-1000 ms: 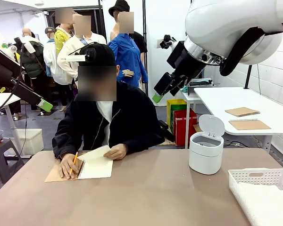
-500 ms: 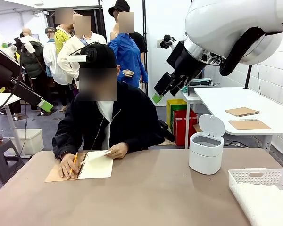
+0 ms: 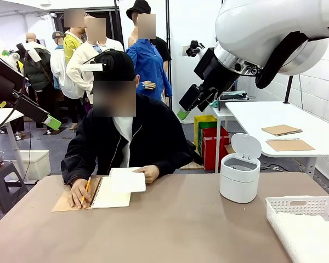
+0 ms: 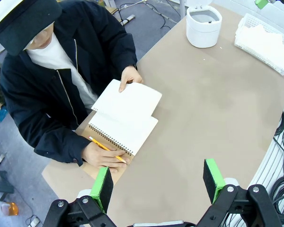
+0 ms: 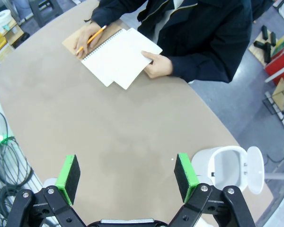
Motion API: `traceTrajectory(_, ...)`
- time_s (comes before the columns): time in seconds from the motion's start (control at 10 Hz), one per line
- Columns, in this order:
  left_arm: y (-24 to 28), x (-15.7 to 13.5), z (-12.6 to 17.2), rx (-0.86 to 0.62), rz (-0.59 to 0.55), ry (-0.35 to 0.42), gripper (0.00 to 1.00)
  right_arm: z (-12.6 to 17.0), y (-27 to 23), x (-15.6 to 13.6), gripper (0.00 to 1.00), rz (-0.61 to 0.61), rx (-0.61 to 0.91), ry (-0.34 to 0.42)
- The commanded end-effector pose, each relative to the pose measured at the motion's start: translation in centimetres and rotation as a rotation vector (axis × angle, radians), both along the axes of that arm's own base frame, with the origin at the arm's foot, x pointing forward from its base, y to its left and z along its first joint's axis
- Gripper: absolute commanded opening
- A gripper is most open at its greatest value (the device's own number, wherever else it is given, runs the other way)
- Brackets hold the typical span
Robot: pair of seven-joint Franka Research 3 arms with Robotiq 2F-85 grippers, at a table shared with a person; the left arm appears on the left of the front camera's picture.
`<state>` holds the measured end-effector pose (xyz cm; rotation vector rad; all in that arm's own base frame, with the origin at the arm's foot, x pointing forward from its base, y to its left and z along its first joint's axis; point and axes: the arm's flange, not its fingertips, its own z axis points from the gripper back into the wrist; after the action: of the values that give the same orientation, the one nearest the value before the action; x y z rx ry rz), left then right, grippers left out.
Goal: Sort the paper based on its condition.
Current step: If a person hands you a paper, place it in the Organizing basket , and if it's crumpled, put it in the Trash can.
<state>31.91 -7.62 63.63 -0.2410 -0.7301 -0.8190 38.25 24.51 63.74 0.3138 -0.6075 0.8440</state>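
Paper (image 4: 128, 100): one loose white sheet, lying flat and skewed across the top of the open spiral notebook (image 4: 125, 135), on the person's side of the table (image 4: 203, 109). Pinned at its far corner by the fingers of one hand (image 4: 130, 75). Pencil (image 4: 106, 149) gripped in the other hand (image 4: 100, 160), which rests on the notebook's opposite edge. Looks smooth and uncreased from here; fine wrinkles too small to tell.

Probably very light and limp, apt to droop when lifted and to slide on the page beneath. Easily creased or torn by a hard pinch. Best taken at a free edge overhanging the notebook, on the side away from the person's fingers, with the pads closing flat on both faces. Awkward to pick straight off a flat surface; likely easier once raised or handed over.

Left gripper (image 4: 157, 182): fingers spread wide, nothing between the green pads, high above the near side of the table. Right gripper (image 5: 127, 176): likewise spread wide and empty, high up, with the white bin (image 5: 227, 168) below it, lid up. Both well apart from the sheet.

White basket (image 3: 296, 201) at the robot's right near corner, holding something white, too indistinct to name.
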Motion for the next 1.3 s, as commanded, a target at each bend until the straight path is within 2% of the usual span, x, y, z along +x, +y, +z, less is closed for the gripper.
traceTrajectory(0.0, -0.06, -0.04, 0.08, -0.005, 0.006, 0.008, 1.00, -0.05, 0.00, 0.02, 1.00, -0.001, 0.010, 0.007)
traceTrajectory(1.2, -0.06, -0.04, 0.08, -0.005, 0.006, 0.008, 1.00, -0.05, 0.00, 0.02, 1.00, -0.001, 0.010, 0.007)
